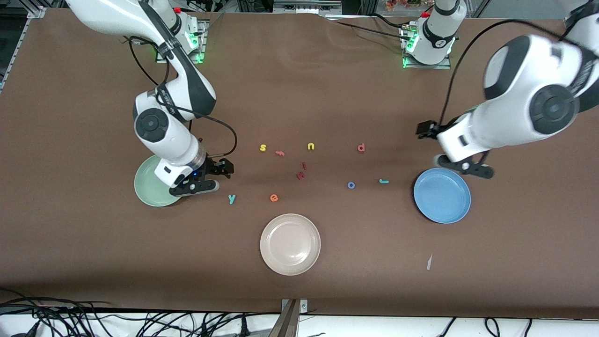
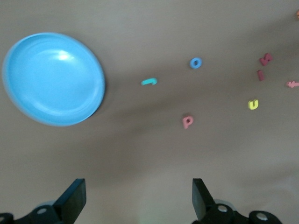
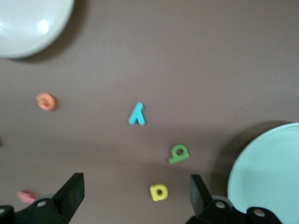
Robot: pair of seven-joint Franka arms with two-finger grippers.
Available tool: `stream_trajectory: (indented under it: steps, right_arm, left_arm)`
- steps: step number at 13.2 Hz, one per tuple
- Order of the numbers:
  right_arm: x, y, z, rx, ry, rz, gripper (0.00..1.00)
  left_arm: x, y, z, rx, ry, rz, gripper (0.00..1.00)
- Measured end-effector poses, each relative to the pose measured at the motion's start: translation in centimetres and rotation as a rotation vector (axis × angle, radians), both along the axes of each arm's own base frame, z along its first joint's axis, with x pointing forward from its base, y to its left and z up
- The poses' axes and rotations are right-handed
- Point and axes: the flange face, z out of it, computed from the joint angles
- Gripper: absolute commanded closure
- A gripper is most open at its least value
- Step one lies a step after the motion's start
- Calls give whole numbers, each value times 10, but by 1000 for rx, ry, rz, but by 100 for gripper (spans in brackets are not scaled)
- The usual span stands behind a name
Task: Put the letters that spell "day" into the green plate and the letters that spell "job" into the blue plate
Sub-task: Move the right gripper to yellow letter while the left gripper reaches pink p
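Observation:
My right gripper hangs open beside the green plate, over the table. Under it, in the right wrist view, the yellow "a" lies between the open fingers of the right gripper. The green "d" and teal "y" lie close by, next to the green plate. The "y" also shows from the front. My left gripper is open over bare table at the blue plate. Teal "j", blue "o" and salmon "d" lie beside that plate. In the left wrist view the left gripper holds nothing.
A cream-white plate sits nearest the front camera, mid-table. Orange "e", yellow "s", pink "f", yellow "u" and two dark red letters lie scattered in the middle. A paper scrap lies below the blue plate.

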Motion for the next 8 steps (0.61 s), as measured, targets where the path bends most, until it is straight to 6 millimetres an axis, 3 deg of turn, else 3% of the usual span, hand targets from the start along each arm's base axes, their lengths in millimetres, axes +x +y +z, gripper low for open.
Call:
stream_trajectory:
  steps: [2, 5, 8]
  right_arm:
    - [-9, -3, -15, -28, 6, 27, 0]
    - [-31, -6, -49, -12, -33, 54, 0]
    - [-54, -11, -76, -5, -30, 66, 0]
  left_arm:
    - [2, -41, -41, 26, -18, 93, 0]
    - [-22, -97, -109, 60, -41, 192, 0]
    - [-50, -109, -170, 62, -66, 202, 0]
